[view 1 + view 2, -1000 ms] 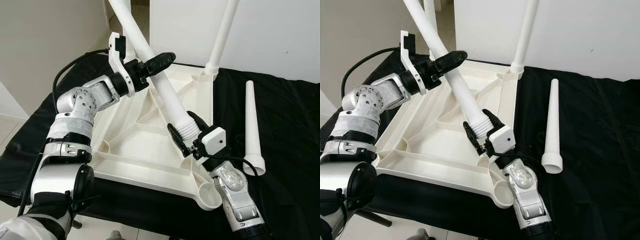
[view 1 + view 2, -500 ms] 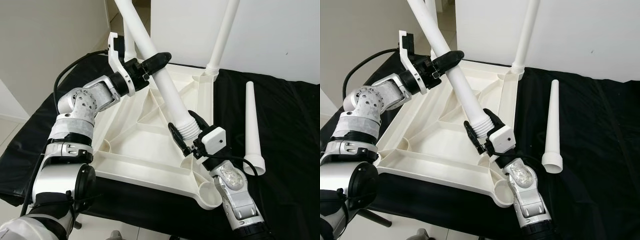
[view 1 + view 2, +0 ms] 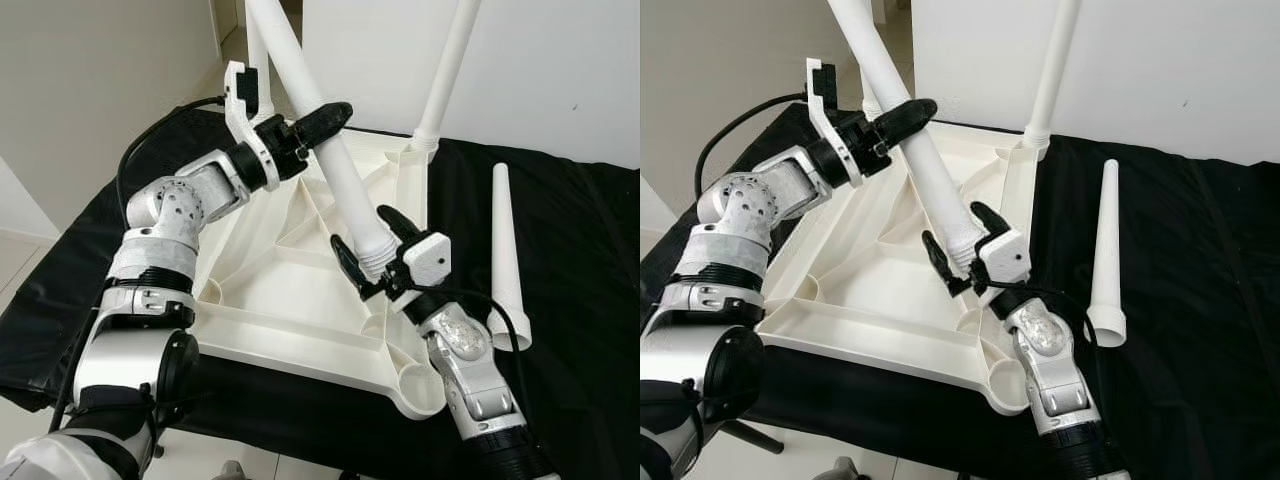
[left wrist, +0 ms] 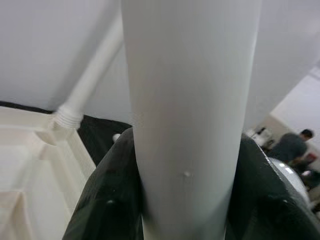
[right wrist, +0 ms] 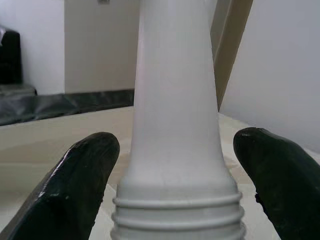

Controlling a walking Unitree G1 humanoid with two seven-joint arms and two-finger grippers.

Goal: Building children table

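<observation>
The left gripper [image 3: 318, 124] is clamped on the slanted table leg [image 3: 335, 165]. The right gripper [image 3: 372, 252] brackets its threaded end, fingers apart, above the upturned tabletop [image 3: 270, 270].

held leg [image 3: 335, 165]: its upper end is running out past the top edge of the head views; in the left wrist view it is sitting so close that its surface is blurring.
standing leg [image 3: 446, 70]: its top is being cut off by the upper edge.
rear leg [image 3: 258, 70]: it is mostly hiding behind the held leg and the left gripper [image 3: 318, 122].
threaded end [image 3: 372, 252]: whether it is touching the tabletop [image 3: 270, 270] is not showing, the right gripper [image 3: 372, 252] fingers [image 3: 345, 262] are standing either side of it.
person [image 4: 292, 146]: standing far off, blurred and too small to make out.
worktop [image 3: 580, 230]: its black cover is running off the right edge.
</observation>
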